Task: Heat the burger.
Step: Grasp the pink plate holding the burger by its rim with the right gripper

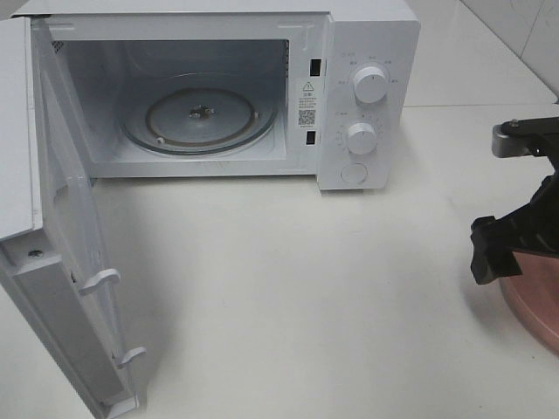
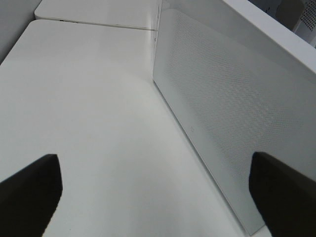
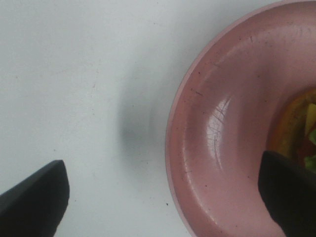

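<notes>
- My right gripper (image 3: 163,197) is released, its jaws spread wide with nothing between them.
- One of its fingers (image 3: 289,195) hangs over the pink plate (image 3: 217,123), close by the burger (image 3: 302,123); the other is over bare table (image 3: 74,74).
- The burger sits on that plate, at the right edge of the table, well apart from the microwave (image 1: 367,87). I see only a sliver of it: yellow, green and red.
- My left gripper (image 2: 157,195) is also released and empty, its jaws wide apart above the table, just beside the perforated face of the door (image 2: 232,98).
- The microwave stands at the far left, its door swung fully open toward the near left.
- The glass turntable (image 1: 201,118) inside is bare.
</notes>
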Robot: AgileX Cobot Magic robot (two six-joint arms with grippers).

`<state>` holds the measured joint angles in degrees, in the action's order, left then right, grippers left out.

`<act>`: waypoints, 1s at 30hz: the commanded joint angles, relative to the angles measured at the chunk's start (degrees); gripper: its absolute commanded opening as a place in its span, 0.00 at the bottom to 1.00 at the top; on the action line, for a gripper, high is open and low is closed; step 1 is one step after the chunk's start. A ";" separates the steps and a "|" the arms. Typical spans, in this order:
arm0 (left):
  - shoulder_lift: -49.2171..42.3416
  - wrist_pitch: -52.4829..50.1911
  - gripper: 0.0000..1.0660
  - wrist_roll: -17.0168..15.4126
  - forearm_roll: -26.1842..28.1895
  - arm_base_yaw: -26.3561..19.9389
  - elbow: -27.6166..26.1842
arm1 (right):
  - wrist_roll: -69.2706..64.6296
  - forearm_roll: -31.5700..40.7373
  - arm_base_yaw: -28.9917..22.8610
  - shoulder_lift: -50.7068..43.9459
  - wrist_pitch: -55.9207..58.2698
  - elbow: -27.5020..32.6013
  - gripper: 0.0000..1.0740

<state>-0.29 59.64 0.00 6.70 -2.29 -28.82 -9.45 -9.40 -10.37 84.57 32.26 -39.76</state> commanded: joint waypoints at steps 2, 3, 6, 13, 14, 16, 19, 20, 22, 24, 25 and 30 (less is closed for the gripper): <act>0.11 -0.52 0.92 0.00 0.34 -0.17 0.00 | -1.38 -1.03 0.52 2.92 -1.78 -0.23 0.88; 0.11 -0.52 0.92 0.00 0.34 -0.17 0.00 | -1.55 -1.09 0.52 4.47 -2.41 -0.23 0.88; 0.11 -0.52 0.92 0.00 0.34 -0.17 0.00 | -1.55 -1.20 0.52 6.93 -3.78 -0.23 0.87; 0.11 -0.52 0.92 0.00 0.34 -0.17 0.00 | -1.78 -1.43 2.69 11.92 -6.42 -0.23 0.85; 0.11 -0.52 0.92 0.00 0.34 -0.17 0.00 | -1.78 -1.43 2.69 11.92 -6.42 -0.23 0.85; 0.11 -0.52 0.92 0.00 0.34 -0.17 0.00 | -1.95 -1.55 3.50 13.35 -7.73 -0.23 0.84; 0.11 -0.52 0.92 0.00 0.34 -0.17 0.00 | -1.95 -1.55 3.78 14.73 -9.40 -0.23 0.82; 0.11 -0.52 0.92 0.00 0.34 -0.17 0.00 | -1.95 -1.55 3.78 14.73 -9.40 -0.23 0.82; 0.11 -0.52 0.92 0.00 0.34 -0.17 0.00 | -2.12 -1.55 3.78 15.36 -10.03 -0.23 0.80; 0.11 -0.52 0.92 0.00 0.34 -0.17 0.00 | -2.35 -1.55 3.78 15.70 -10.26 -0.23 0.75; 0.11 -0.52 0.92 0.00 0.34 -0.17 0.00 | -2.35 -1.55 3.78 15.70 -10.26 -0.23 0.75; 0.11 -0.52 0.92 0.00 0.34 -0.17 0.00 | -2.35 -1.55 3.78 16.96 -11.17 -0.23 0.65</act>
<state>-0.29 59.64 0.00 6.70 -2.29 -28.82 -11.52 -10.94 -6.99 101.13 21.37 -39.94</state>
